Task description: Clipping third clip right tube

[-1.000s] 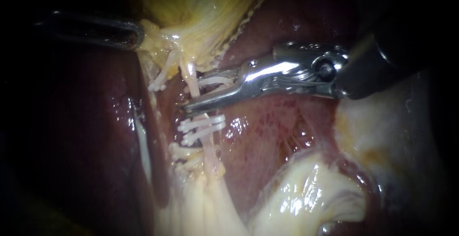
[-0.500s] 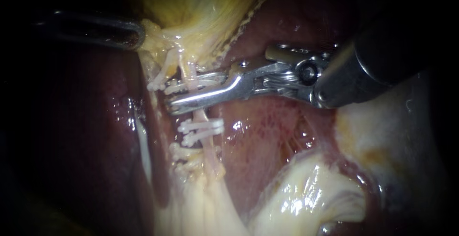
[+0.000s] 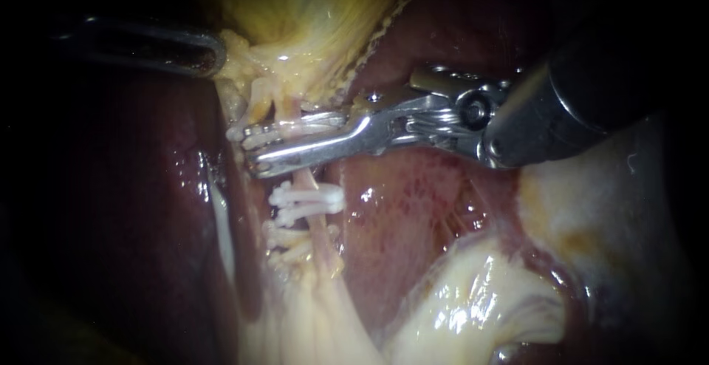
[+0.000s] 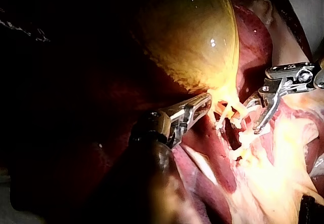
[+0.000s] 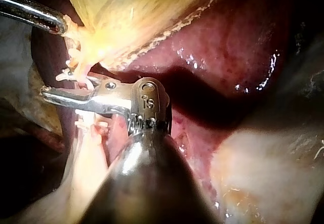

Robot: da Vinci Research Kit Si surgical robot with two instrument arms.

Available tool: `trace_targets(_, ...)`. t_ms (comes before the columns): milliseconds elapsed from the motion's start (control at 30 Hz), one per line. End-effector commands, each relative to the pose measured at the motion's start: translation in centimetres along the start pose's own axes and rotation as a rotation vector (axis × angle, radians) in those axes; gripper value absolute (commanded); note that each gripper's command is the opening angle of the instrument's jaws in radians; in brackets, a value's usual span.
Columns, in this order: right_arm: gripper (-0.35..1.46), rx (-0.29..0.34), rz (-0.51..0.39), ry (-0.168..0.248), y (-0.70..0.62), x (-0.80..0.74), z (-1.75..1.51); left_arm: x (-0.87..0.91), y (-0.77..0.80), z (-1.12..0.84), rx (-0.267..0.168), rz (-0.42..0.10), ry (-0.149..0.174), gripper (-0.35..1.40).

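Note:
My right instrument (image 3: 251, 151) comes in from the upper right and lies across the right tube (image 3: 304, 180), which passes between its jaws. The jaws hold a white clip (image 3: 284, 130) and stand close together around the tube. Below them, white clips (image 3: 310, 199) sit on the same tube, and more clips (image 3: 288, 241) lie lower down. My left instrument (image 3: 216, 53) comes from the left, its jaws shut on the yellow gallbladder (image 3: 310, 10) at its narrow end. The left wrist view shows these jaws (image 4: 203, 104) on that tissue, with my right instrument (image 4: 263, 107) beyond.
Dark red liver (image 3: 413, 195) surrounds the tubes on both sides. Pale fatty tissue (image 3: 473, 313) bulges under my right instrument's shaft. The upper stump of the cut left tube, with a clip (image 3: 240, 134), hangs just by the right jaw tips. The right wrist view shows my left instrument (image 5: 58, 25) ahead.
My right instrument slid left across the right tube, so the tube now sits deeper between its jaws and the tips reach past it. The jaws have narrowed. My left instrument held still.

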Motion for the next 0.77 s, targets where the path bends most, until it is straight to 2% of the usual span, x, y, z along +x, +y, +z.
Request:
trace_targets(33,-0.12,0.000,0.000,-0.001,0.01,0.00,-0.01,0.00,0.00,0.00,-0.001,0.000,0.000,-0.35)
trace_targets(133,-0.35,0.001,0.000,-0.001,0.03,0.01,-0.03,0.00,0.00,0.01,-0.001,0.000,0.000,-0.35)
trace_targets(767,-0.35,0.006,-0.002,-0.003,0.08,-0.02,-0.08,0.01,0.01,0.02,-0.001,0.000,0.000,-0.35)
